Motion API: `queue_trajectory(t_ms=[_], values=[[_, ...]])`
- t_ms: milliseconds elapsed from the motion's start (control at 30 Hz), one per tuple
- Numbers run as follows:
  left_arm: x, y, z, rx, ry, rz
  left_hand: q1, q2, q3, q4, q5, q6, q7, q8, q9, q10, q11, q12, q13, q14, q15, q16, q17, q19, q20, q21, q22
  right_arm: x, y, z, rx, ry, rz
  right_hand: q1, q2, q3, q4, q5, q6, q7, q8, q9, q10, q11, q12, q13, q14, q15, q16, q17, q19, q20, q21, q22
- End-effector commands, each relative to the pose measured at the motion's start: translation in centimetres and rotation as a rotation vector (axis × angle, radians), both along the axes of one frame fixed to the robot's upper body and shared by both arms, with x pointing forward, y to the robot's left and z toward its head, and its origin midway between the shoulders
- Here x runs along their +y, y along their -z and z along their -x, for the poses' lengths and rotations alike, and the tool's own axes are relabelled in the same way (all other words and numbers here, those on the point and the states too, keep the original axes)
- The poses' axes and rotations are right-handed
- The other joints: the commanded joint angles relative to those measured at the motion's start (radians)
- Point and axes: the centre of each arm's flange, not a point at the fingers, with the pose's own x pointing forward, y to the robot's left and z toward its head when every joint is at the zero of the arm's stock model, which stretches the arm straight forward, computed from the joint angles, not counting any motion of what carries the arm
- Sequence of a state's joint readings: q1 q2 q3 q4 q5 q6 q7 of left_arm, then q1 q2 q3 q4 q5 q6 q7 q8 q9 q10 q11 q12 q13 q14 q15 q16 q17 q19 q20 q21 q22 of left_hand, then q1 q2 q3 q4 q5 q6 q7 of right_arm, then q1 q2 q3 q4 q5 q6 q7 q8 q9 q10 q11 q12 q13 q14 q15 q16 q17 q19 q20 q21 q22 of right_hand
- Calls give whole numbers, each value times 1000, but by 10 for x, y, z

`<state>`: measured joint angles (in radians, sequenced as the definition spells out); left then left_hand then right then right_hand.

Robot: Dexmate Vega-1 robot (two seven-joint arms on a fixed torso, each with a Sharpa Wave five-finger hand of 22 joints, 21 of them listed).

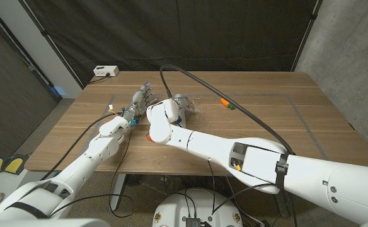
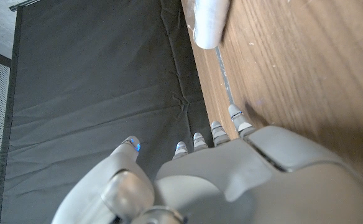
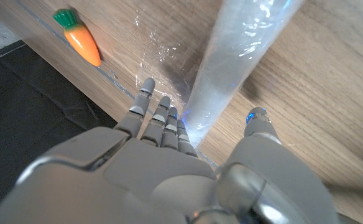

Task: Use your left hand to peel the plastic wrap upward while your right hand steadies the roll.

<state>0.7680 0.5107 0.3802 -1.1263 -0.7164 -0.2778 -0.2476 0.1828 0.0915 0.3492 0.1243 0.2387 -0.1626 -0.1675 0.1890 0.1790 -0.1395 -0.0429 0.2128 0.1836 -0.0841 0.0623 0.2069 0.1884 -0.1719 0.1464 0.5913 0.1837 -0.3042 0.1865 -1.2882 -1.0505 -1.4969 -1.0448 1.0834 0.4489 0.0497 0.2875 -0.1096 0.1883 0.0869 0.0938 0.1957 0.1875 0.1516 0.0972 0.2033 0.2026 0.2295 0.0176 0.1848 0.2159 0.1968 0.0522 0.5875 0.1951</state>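
Note:
The plastic wrap roll [image 1: 185,106] lies on the wooden table [image 1: 278,120], with crinkled loose film [image 1: 198,108] beside it. My right hand [image 1: 164,115] sits over the roll [image 3: 231,74] and holds it, fingers [image 3: 158,119] along one side and the thumb [image 3: 257,122] on the other. My left hand [image 1: 140,101] is just left of the roll, fingers spread and pointing away from me, holding nothing. In the left wrist view the roll's end [image 2: 206,23] lies beyond my left fingertips [image 2: 236,116], with a gap between them.
A small orange toy carrot [image 1: 225,103] lies right of the roll, also seen in the right wrist view [image 3: 82,40]. A white box [image 1: 105,71] sits at the table's far left corner. A black cable [image 1: 234,104] arcs over my right arm.

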Motion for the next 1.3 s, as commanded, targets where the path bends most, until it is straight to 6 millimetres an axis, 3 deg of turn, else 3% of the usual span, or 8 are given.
queue_trajectory(t_ms=[33, 333, 600, 800, 867, 1100, 1200, 1300], values=[[1, -1, -2, 4, -3, 5, 1, -3, -2, -1, 0, 5, -3, 2, 5, 4, 1, -6, 4, 5, -2, -4, 5, -37, 7, -7, 3, -4, -1, -15, 54, 34, 18, 101, 81, 55, -42, 7, 49, -23, 18, 5, 6, -16, 13, 4, -2, -10, 9, -8, -2, -14, -5, 1], [-2, -4, -4, 5, 3, 2, -1, -3, -4, 0, 0, 7, -2, 2, 5, 6, -1, -5, 4, 5, 0, -4, 5, -36, 7, -9, 3, -8, -1, -14, -34, 13, 19, 432, 145, 205, -77, 5, 110, -83, 22, 5, 73, -75, 39, -1, 60, -82, 31, -10, 28, -70, 34, 7], [-5, -6, -6, 8, 7, -6, -3, -4, -6, 2, 0, 7, -2, 3, 5, 5, 1, -6, 5, 6, 0, -4, 5, -36, 9, -11, 3, -13, 0, -15, -46, -17, -5, 538, 142, 240, -73, 2, 144, -120, 26, 5, 94, -101, 45, -2, 71, -103, 37, -4, 29, -78, 53, 10], [-6, -7, -5, 10, 5, -10, -5, -4, -8, 3, 1, 7, 0, 3, 5, 6, 0, -6, 5, 5, 0, -4, 5, -37, 9, -13, 3, -22, -1, -21, 19, -77, -100, 468, 91, 151, -12, -17, 80, -85, -6, 5, 70, -67, 32, -2, 66, -76, 45, 13, 52, -45, 80, 6], [-6, -7, -4, 10, 3, -10, -5, -4, -8, 4, 1, 7, 0, 2, 5, 5, 0, -6, 5, 5, 1, -4, 5, -36, 9, -13, 4, -24, 0, -24, 37, -105, -123, 437, 71, 117, -1, -16, 69, -76, -7, 6, 55, -58, 26, -2, 57, -63, 41, 14, 72, 6, 89, 1], [-8, -8, -2, 9, 0, -12, -6, -4, -9, 5, 1, 8, -1, 3, 6, 6, 0, -6, 5, 6, 1, -5, 5, -36, 9, -14, 4, -32, 6, -42, 151, -182, -195, 470, 76, 100, -33, -7, 65, -73, -1, 7, 32, -48, 17, -4, 44, -37, 34, 5, 175, 126, 103, -24], [-8, -8, -2, 10, -2, -14, -7, -3, -10, 5, 1, 7, -2, 2, 6, 6, -2, -6, 5, 7, 1, -4, 5, -35, 8, -15, 4, -34, 9, -46, 123, -180, -204, 480, 82, 95, -35, -9, 85, -66, 7, 7, 70, -43, 31, -5, 101, -57, 55, 2, 225, 110, 107, -27], [-9, -8, -2, 12, -5, -14, -7, -3, -10, 5, 1, 6, -2, 2, 6, 7, 0, -6, 5, 7, 2, -4, 5, -34, 8, -15, 4, -37, 12, -49, 71, -186, -211, 485, 91, 91, -31, -7, 148, -65, 21, 7, 182, -72, 67, -5, 250, -113, 91, -1, 348, -39, 145, -12]])
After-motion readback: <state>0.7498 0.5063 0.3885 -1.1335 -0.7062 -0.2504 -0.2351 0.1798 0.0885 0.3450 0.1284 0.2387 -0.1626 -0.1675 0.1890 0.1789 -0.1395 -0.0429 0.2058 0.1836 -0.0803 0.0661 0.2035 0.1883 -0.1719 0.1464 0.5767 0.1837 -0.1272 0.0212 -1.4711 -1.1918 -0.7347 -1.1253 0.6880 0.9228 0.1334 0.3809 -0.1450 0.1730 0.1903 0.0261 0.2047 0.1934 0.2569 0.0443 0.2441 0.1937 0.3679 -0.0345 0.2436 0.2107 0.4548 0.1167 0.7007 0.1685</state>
